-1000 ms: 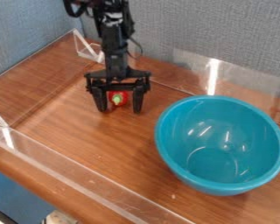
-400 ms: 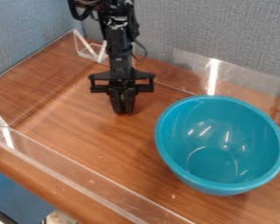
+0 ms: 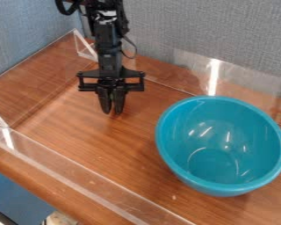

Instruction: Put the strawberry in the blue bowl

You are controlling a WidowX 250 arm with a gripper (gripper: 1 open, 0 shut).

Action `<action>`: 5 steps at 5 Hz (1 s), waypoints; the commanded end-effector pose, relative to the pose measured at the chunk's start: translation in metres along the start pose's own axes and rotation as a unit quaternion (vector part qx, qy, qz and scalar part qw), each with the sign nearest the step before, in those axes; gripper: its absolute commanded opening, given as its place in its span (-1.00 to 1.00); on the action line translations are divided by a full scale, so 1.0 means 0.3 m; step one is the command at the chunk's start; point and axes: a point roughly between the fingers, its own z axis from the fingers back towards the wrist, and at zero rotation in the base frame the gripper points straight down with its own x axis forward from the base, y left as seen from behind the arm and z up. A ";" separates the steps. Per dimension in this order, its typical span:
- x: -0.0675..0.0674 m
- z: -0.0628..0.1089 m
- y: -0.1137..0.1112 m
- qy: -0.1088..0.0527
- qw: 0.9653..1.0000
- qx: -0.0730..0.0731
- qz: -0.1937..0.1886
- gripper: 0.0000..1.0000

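Note:
My gripper [image 3: 111, 105] points straight down over the wooden table, left of the blue bowl [image 3: 178, 141]. Its dark fingers [image 3: 105, 98] are pressed together just above the wood. The strawberry is hidden between them, and the table under the gripper is bare, so the jaws are shut on the strawberry. The blue bowl is large, glossy and teal, stands upright at the right front, and has nothing inside it. A gap of bare wood separates the gripper from the bowl's rim.
Low clear acrylic walls [image 3: 17, 132] edge the wooden table [image 3: 73, 132] at the left and front, and a clear panel [image 3: 242, 75] stands behind the bowl. A grey-blue fabric wall [image 3: 202, 26] closes the back.
The open fingers closed around the strawberry lying on the wood. The shut gripper then rose a little and shifted left in the picture, and the strawberry no longer lies on the table.

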 end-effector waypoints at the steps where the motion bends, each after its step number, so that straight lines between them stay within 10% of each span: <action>1: 0.002 0.129 0.030 -0.045 0.998 -0.012 0.029 -1.00; 3: -0.121 0.420 -0.020 -0.083 0.994 -0.062 0.037 -1.00; 5: -0.220 0.446 -0.164 -0.075 0.992 -0.092 -0.049 -1.00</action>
